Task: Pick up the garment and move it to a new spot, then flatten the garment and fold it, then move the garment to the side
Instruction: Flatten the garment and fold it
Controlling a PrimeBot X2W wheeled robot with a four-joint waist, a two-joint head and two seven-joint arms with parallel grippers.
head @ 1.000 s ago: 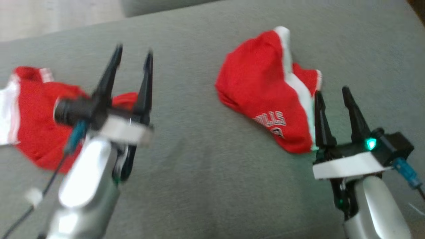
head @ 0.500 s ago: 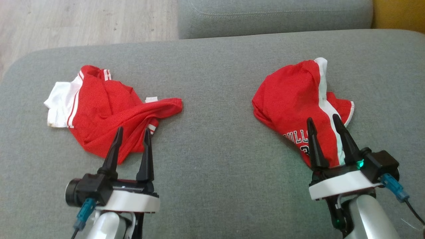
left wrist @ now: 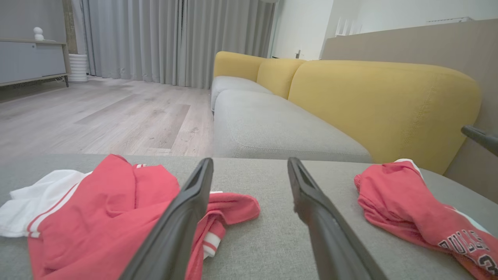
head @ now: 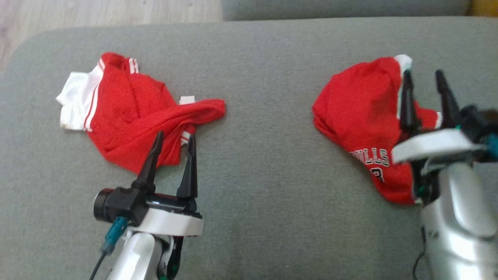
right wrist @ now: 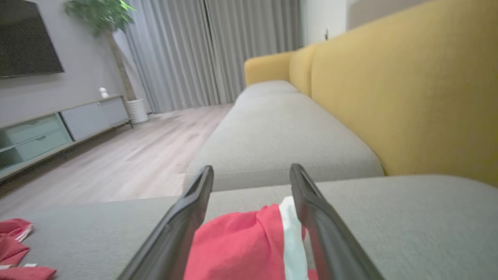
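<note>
Home living room, pretty clearly: yellow-backed sofa (right wrist: 389,97), wall TV (right wrist: 27,39), low media cabinet (right wrist: 58,128), potted plant (right wrist: 101,15), floor-length grey curtains (right wrist: 194,54), pale wood-look floor (left wrist: 97,120).

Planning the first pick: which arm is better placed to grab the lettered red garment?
Right. The right gripper, jaws open, hangs over the lettered garment, its white stripe between them; the left gripper points at the other garment.

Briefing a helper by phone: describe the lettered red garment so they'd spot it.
On the grey fabric cushion lie two red garments. The lettered red garment is the right-hand one, by the right gripper. Only it carries lettering; the other red garment has a white end.
</note>
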